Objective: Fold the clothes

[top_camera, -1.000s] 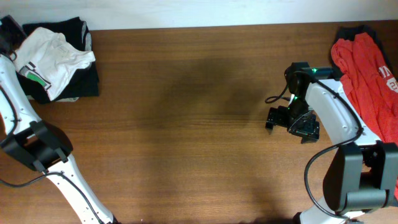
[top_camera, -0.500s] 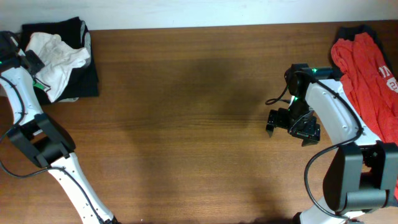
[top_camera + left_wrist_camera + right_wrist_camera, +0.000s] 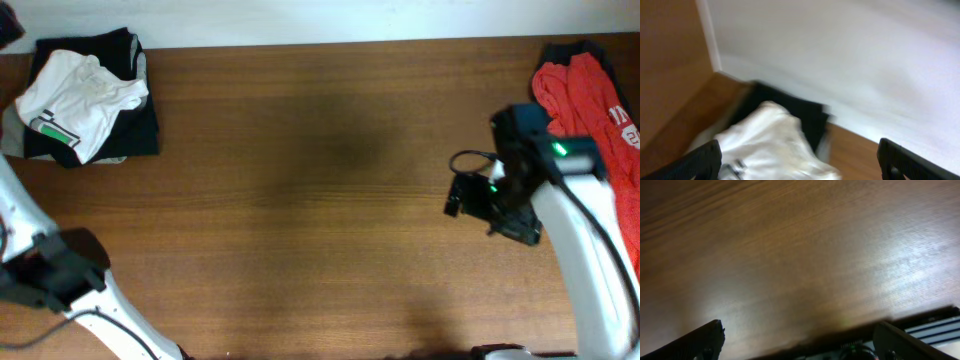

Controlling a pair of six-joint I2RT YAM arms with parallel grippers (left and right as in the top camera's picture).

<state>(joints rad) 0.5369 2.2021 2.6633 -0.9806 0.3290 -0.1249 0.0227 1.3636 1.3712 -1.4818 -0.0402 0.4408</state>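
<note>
The clothes, a white T-shirt (image 3: 75, 103) in a small bundle with a green-and-black label, lie on a black garment (image 3: 135, 95) at the table's back left corner. In the left wrist view the white T-shirt (image 3: 767, 145) is blurred, below and ahead of my left gripper (image 3: 800, 165). That gripper is open, lifted off the fabric and holds nothing. Only a dark part of it shows at the overhead view's top left corner. My right gripper (image 3: 478, 215) hangs open and empty over bare wood at the right; in its own view, the right gripper (image 3: 805, 342) frames the table and, at the bottom, its edge with striped metal and electronics.
A red garment (image 3: 585, 100) on dark cloth lies at the back right corner, just behind the right arm. A pale wall (image 3: 850, 60) runs behind the table's back edge. The brown wooden table (image 3: 320, 200) stretches between the two piles.
My left gripper opened, let go of the white T-shirt and pulled away up and to the left. The shirt settled onto the black garment. The right arm shifted a little to the right.
</note>
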